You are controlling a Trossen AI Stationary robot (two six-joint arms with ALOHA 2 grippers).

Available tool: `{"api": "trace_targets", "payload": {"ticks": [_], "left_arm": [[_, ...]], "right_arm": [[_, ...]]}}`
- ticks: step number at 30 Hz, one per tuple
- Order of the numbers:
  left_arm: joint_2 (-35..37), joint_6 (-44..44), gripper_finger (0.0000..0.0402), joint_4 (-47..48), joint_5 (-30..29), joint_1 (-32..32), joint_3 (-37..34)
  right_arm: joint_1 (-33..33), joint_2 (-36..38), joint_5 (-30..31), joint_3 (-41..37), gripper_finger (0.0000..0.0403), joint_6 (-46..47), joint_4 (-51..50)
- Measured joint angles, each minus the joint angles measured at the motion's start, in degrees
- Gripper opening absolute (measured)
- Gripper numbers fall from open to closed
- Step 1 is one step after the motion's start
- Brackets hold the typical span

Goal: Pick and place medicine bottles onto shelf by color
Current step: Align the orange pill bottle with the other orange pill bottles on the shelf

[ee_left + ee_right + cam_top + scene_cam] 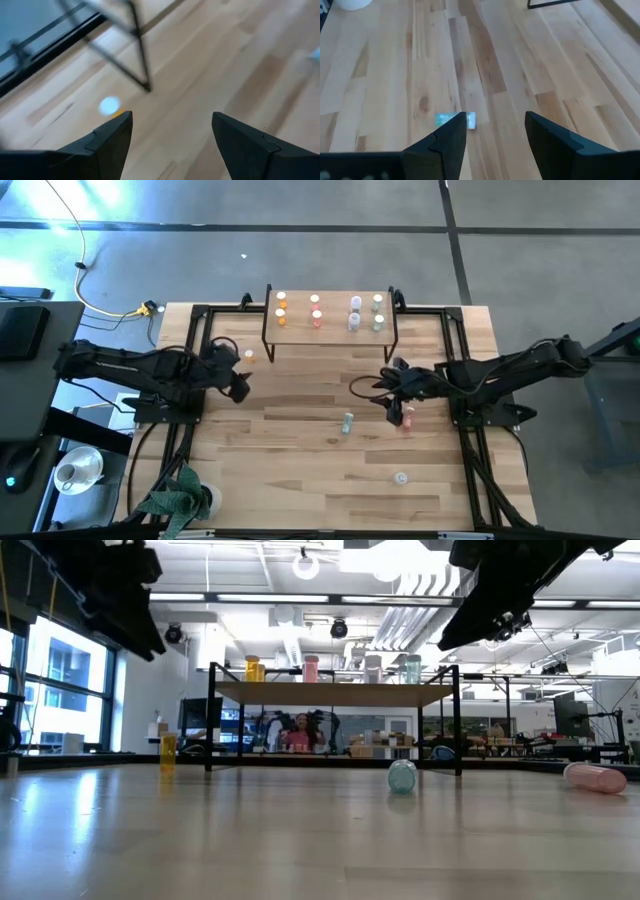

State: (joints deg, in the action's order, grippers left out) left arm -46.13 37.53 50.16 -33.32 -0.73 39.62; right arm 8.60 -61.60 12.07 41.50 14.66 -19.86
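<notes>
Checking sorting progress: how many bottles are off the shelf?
4: an orange bottle beside the shelf's left leg, a teal bottle mid-table, a pink bottle under the right gripper, one pale bottle near the front.

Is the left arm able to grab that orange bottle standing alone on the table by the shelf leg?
Probably yes. The left gripper is open and raised near the orange bottle, which stands upright beside the shelf leg with bare table around it.

Potted plant (178,498) at table's near-left corner; yellow cable (110,308) on floor; person (298,732) beyond table.
</notes>
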Motion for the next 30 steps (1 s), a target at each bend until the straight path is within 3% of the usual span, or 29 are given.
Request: {"api": "trace_targets", "payload": {"ticks": [9, 19, 30], "left_arm": [[-4.88, 18.34, 0.0264, 4.64, -3.89, -0.09, -0.09], [-16.73, 27.28, 0.0264, 2.4, -4.46, -4.63, -0.37], [-28.64, 28.47, 0.0264, -5.87, -4.97, -10.72, -0.42]], "right_arm": [[0.58, 0.0, 0.79, 0.0, 0.0193, 0.96, 0.02], [0.57, -0.02, 1.36, 0.09, 0.0193, 0.96, -0.15], [0.57, -0.31, 1.33, 0.11, 0.0193, 0.98, -0.22]]}}
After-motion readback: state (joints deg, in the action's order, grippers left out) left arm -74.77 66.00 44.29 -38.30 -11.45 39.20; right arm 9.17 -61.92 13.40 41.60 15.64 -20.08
